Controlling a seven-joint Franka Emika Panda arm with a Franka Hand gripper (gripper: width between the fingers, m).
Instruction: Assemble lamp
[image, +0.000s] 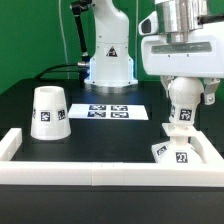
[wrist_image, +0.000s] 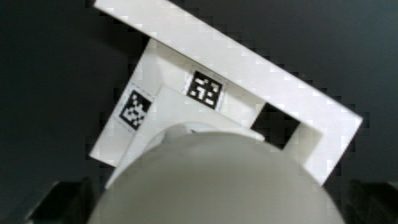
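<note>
My gripper (image: 184, 98) is shut on the white ball-shaped bulb (image: 183, 103) and holds it upright, neck down. The neck's end meets the top of the small square tagged base (image: 178, 150), which sits in the corner of the white border at the exterior view's right. I cannot tell if the neck is seated. In the wrist view the bulb (wrist_image: 222, 175) fills the picture between my dark fingers (wrist_image: 61, 205); the base (wrist_image: 178, 100) with its tags lies beyond it. The cone shade (image: 49, 111) stands upright on the table at the exterior view's left, apart from the gripper.
The long white border bar (image: 100, 175) runs along the front and turns up both sides; it also shows in the wrist view (wrist_image: 249, 60). The marker board (image: 109, 110) lies flat mid-table. The arm's white pedestal (image: 109, 65) stands behind it.
</note>
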